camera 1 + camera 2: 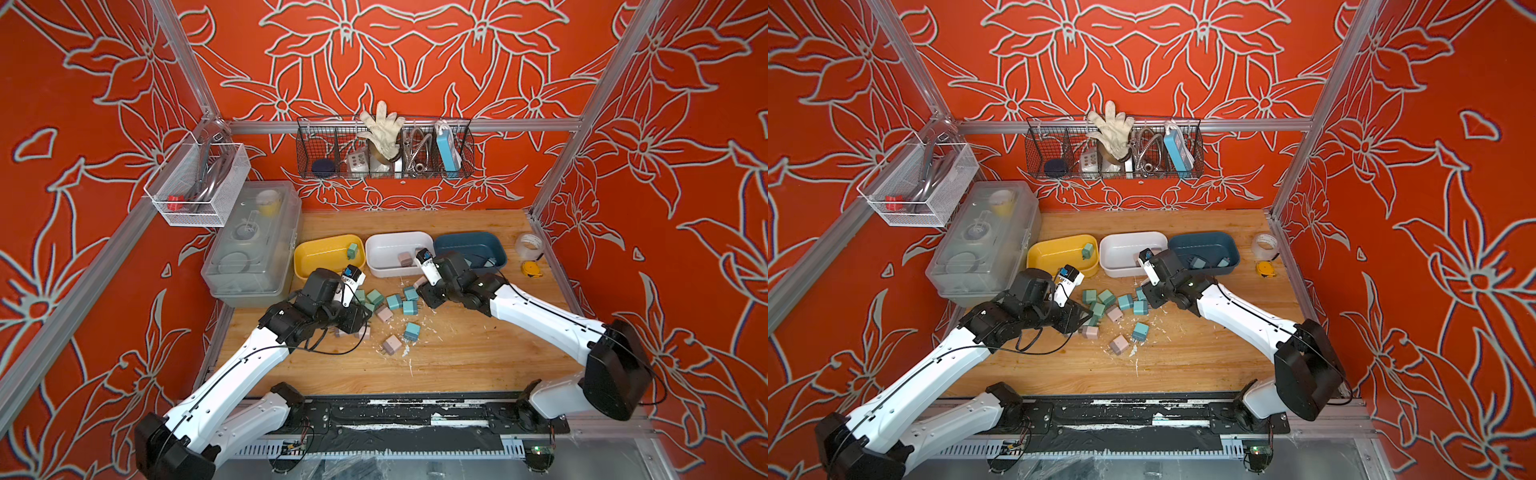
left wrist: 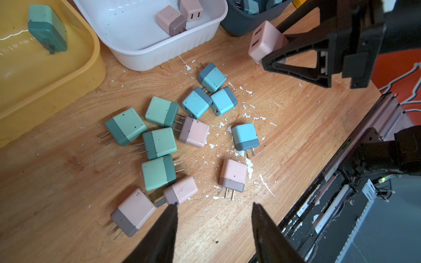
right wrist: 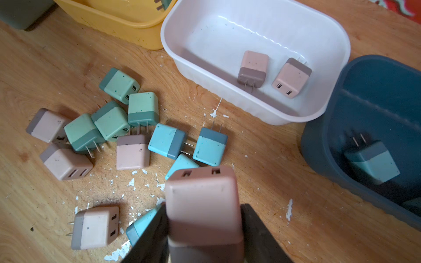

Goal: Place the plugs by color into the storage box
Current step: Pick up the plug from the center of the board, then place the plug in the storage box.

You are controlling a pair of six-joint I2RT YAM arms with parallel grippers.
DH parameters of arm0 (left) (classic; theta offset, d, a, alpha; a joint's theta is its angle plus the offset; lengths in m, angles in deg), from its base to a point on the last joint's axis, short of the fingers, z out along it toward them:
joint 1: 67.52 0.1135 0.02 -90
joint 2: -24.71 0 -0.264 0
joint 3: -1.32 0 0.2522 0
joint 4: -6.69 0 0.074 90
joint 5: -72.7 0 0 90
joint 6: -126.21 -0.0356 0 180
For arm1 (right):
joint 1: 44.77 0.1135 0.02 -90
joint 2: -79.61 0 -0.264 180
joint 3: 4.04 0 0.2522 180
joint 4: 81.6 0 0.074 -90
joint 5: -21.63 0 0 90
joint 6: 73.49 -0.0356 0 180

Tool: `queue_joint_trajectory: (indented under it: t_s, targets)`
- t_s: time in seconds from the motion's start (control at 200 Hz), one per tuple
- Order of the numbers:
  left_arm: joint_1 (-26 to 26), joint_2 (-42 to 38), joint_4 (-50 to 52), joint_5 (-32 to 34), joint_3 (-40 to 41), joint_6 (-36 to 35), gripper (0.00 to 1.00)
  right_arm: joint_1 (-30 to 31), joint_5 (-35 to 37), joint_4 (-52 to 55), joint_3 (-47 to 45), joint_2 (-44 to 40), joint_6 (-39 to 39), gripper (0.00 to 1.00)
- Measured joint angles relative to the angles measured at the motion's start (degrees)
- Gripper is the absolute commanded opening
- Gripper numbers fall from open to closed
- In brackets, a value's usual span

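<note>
Several mint green, light blue and pink plugs (image 2: 159, 142) lie in a loose pile on the wooden table. My right gripper (image 3: 204, 206) is shut on a pink plug (image 3: 200, 193), held above the table just in front of the white box (image 3: 255, 29). That box holds two pink plugs (image 3: 252, 68). The yellow box (image 1: 320, 259) holds a green plug (image 1: 353, 249), and the blue box (image 3: 376, 91) holds two blue plugs (image 3: 373, 161). My left gripper (image 2: 214, 205) hangs open over bare wood, one fingertip beside a pink plug (image 2: 181, 190).
A translucent toolbox (image 1: 253, 245) stands left of the yellow box. A tape roll (image 1: 528, 245) and a yellow tape measure (image 1: 532, 269) sit at the right edge. Wire baskets (image 1: 384, 147) hang on the walls. White flakes litter the wood.
</note>
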Motion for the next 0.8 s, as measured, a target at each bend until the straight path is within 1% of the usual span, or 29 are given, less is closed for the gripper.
queue_joint_trajectory:
  t_s: [0.2,0.24,0.35,0.365,0.616,0.801]
  targets:
    - [0.0,2.4,-1.0,0.3,-0.9,-1.4,0.54,0.0,0.0,2.4,5.2,4.5,1.5,0.08]
    - [0.0,3.0,-1.3,0.3,-0.9,-1.6,0.54,0.0,0.0,2.6,6.1,5.2,1.7,0.03]
    - [0.0,3.6,-2.4,0.3,-0.3,-2.2,0.54,0.0,0.1,3.2,8.9,7.4,2.6,0.02]
    - [0.0,3.6,-2.4,0.3,-0.2,-2.2,0.54,0.0,0.1,3.3,9.4,7.7,2.7,0.00]
    - [0.0,3.6,-3.9,-0.1,0.1,-2.3,0.54,-0.1,0.9,3.9,16.1,13.1,4.3,0.00]
    - [0.0,3.6,-4.9,-0.1,1.8,-2.4,0.55,-0.7,2.9,4.3,21.4,19.1,5.9,0.00]
